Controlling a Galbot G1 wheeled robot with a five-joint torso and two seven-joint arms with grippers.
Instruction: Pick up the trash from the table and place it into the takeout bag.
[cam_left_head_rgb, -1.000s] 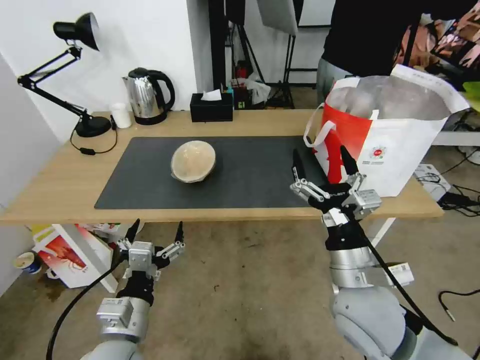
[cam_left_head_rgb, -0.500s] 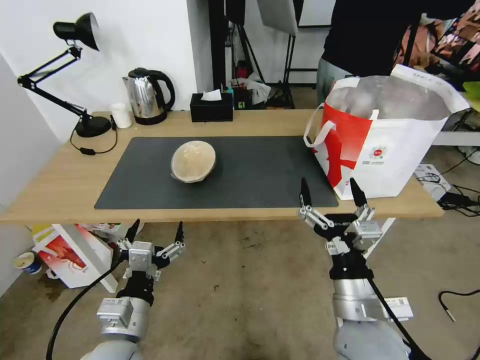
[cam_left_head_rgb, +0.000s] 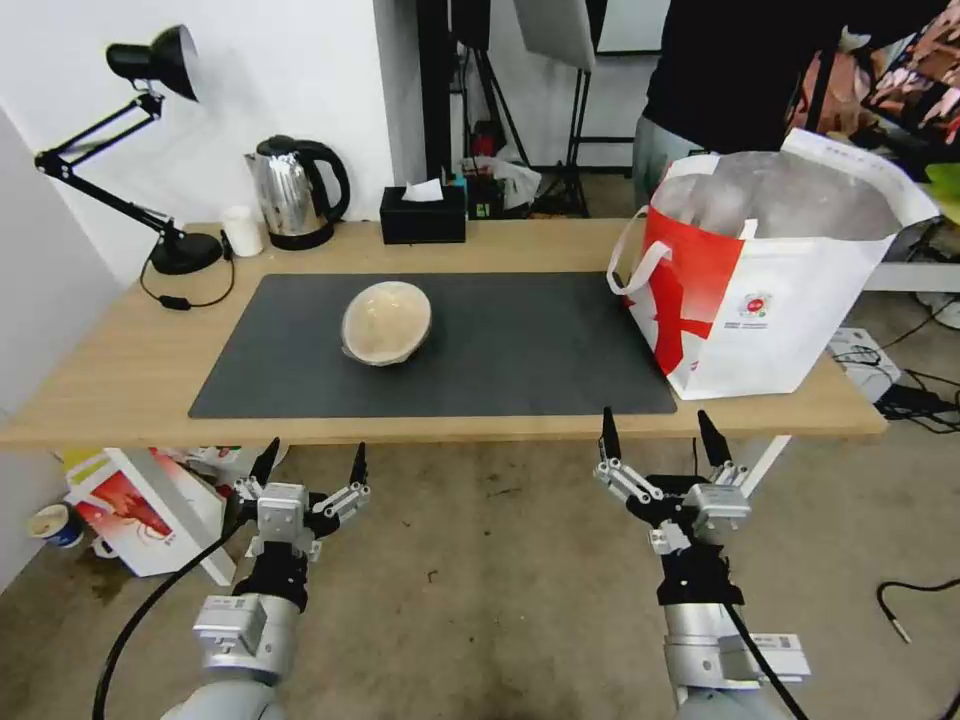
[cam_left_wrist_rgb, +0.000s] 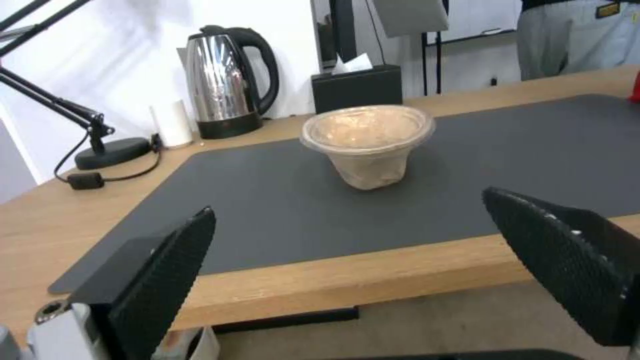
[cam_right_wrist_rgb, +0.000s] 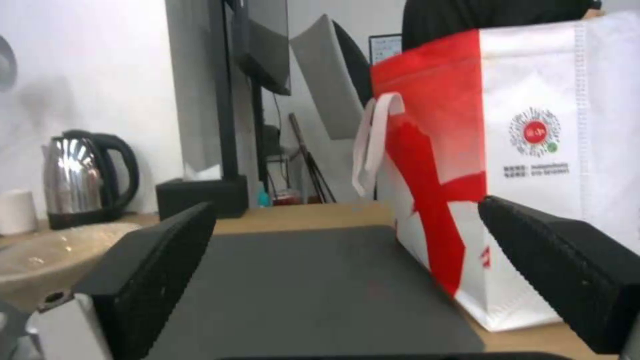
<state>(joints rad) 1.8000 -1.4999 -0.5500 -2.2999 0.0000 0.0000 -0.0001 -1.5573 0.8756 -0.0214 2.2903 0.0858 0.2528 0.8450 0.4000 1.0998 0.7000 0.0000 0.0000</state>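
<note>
Right gripper (cam_left_head_rgb: 657, 447), metal w/ black fingers spread wide, has dropped from mid-right of head view, in front of big white-and-red takeout bag (cam_left_head_rgb: 770, 300), to lower centre-right, now below front edge of long light-wood table (cam_left_head_rgb: 120, 370).

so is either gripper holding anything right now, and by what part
Nothing is held. The left gripper and right gripper are both open and empty, below the table's front edge. The bowl sits untouched on the mat.
</note>
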